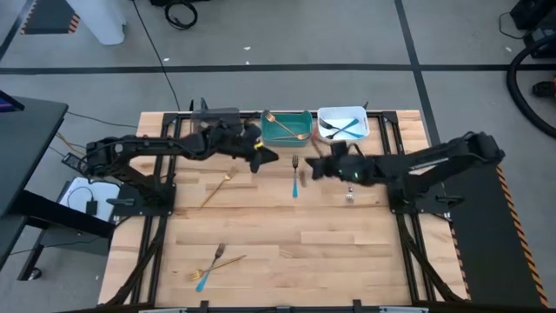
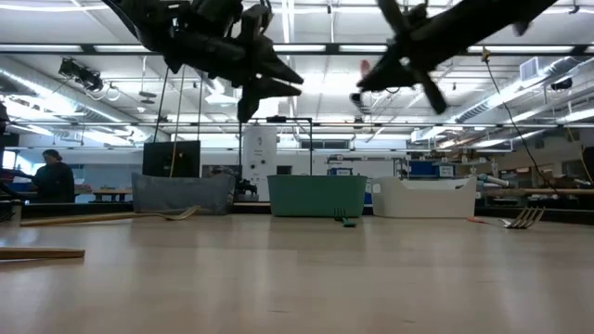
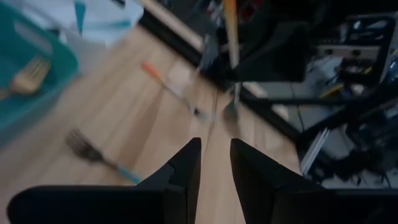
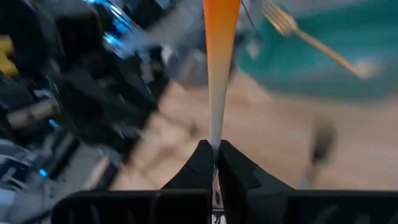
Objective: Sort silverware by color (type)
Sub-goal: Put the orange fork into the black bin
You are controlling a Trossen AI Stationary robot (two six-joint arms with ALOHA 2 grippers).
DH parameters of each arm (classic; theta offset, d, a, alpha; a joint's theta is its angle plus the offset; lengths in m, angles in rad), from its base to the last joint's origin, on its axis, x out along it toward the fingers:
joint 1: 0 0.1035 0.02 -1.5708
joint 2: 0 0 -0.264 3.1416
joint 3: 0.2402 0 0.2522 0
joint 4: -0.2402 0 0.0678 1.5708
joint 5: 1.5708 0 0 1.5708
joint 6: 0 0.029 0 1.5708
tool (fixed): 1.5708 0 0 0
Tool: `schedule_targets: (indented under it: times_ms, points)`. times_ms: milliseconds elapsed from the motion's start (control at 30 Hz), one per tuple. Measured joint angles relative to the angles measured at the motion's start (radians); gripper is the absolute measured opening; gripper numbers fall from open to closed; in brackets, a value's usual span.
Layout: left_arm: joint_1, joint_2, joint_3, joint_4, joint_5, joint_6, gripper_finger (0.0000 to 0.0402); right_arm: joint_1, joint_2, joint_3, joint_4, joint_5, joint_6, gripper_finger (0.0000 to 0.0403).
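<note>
My right gripper is shut on an orange-handled silver utensil and hangs above the table, just in front of the teal bin and the white bin. My left gripper is open and empty, raised near the teal bin's left side. A blue-handled fork lies flat on the table between the two grippers. Another orange-handled utensil lies on the table beyond it. A gold fork lies to the left. A gold fork and a blue-handled utensil lie near the table's near edge. My right gripper pinches the orange-handled utensil between its two fingers by the silver shaft, below the orange handle. The utensil lies crosswise to the fingers, handle end toward the bins. It is lifted clear of the table. Its working end shows on the other side of the fingers.
A gold fork lies in the teal bin; blue-handled utensils lie in the white bin. A grey bin stands left of the teal one, partly under my left arm. Bare wood fills the table's middle and near right. A person is far behind.
</note>
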Motion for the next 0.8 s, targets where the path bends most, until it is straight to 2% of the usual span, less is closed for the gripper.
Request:
schedule_targets:
  times_ms: [167, 333, 433, 600, 733, 800]
  points:
    - [0.029, 0.000, 0.000, 0.090, -0.005, -0.017, 0.0096, -0.111, 0.094, 0.006, 0.250, -0.116, -0.105, 0.0012]
    - [0.054, 0.000, 0.000, 0.092, -0.013, -0.023, 0.0097, -0.139, 0.201, 0.103, 0.249, -0.212, -0.160, 0.0012]
    - [0.055, 0.000, 0.000, 0.105, -0.014, -0.020, 0.0104, -0.143, 0.268, 0.195, 0.168, -0.241, -0.191, 0.0012]
    - [0.055, 0.000, 0.000, 0.110, 0.013, -0.020, 0.0123, -0.146, 0.319, 0.320, -0.040, -0.213, -0.206, 0.0012]
    - [0.056, 0.000, 0.001, 0.119, 0.001, -0.023, 0.0135, -0.156, 0.321, 0.368, -0.085, -0.213, -0.235, 0.0012]
    - [0.055, 0.000, 0.001, 0.114, -0.049, -0.042, 0.0135, -0.162, 0.321, 0.379, -0.085, -0.224, -0.250, 0.0012]
